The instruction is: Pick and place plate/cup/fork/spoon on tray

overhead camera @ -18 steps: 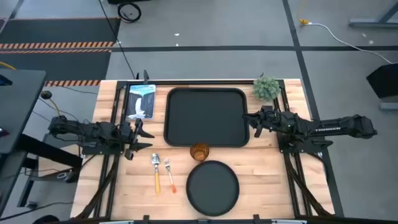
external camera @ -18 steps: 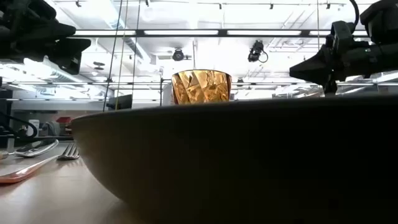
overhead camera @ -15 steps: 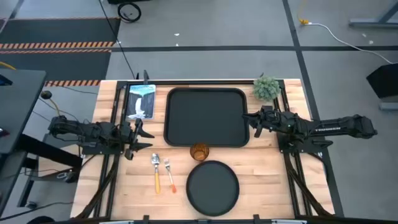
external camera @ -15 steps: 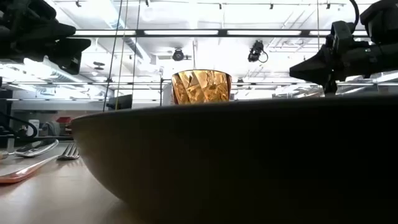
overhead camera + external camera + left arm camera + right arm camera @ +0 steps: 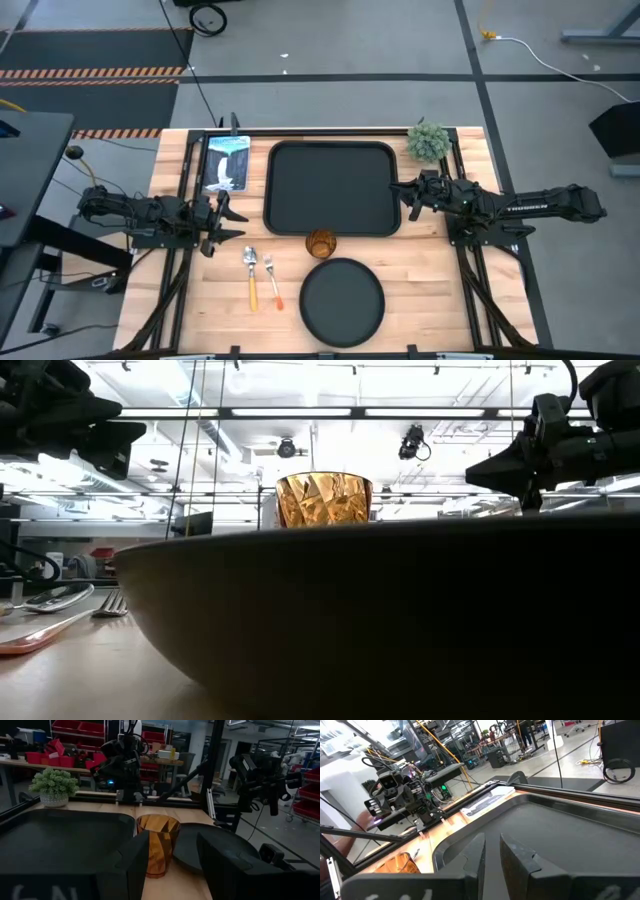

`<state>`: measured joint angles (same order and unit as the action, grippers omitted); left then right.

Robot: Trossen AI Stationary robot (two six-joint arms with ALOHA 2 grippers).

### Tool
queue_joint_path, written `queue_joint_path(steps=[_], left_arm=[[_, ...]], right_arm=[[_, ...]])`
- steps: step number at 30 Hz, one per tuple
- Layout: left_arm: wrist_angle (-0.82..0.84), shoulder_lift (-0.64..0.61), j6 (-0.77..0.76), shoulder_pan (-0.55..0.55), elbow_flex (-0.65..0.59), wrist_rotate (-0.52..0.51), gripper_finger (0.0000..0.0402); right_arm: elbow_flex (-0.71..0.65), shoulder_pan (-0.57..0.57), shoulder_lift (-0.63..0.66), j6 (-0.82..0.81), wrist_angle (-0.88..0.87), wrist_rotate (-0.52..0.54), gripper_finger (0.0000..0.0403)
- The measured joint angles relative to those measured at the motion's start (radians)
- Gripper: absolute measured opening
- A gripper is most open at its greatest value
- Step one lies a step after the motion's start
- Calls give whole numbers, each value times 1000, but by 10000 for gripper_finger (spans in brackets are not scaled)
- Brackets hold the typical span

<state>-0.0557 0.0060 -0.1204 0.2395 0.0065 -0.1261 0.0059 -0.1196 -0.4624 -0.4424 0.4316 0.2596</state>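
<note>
The black rectangular tray (image 5: 332,188) lies at the table's far middle. The amber cup (image 5: 321,243) stands upright on the table just in front of the tray's near rim. The round black plate (image 5: 342,301) lies flat near the front edge and fills the low view (image 5: 400,620). The spoon (image 5: 250,272) and the fork (image 5: 271,280) lie side by side left of the plate, heads toward the far edge. My left gripper (image 5: 222,220) is open and empty, left of the tray, with the cup (image 5: 157,842) ahead of it. My right gripper (image 5: 405,197) hovers at the tray's right rim, its fingers a narrow gap apart (image 5: 492,855), empty.
A small potted plant (image 5: 428,141) stands at the far right corner of the table. A white and blue packet (image 5: 226,162) lies left of the tray's far end. Dark frame rails (image 5: 186,180) run along both sides of the table. Bare wood lies right of the plate.
</note>
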Motion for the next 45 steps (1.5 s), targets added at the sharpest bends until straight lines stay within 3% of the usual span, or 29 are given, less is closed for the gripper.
queue_joint_path(steps=[36, 45], left_arm=[[-2, 0, 0, 0, 0, 0, 174], [-175, 0, -19, 0, 0, -1, 174]], right_arm=[[0, 0, 0, 1, 1, 1, 64], [0, -8, -1, 27, 162, 46, 64]])
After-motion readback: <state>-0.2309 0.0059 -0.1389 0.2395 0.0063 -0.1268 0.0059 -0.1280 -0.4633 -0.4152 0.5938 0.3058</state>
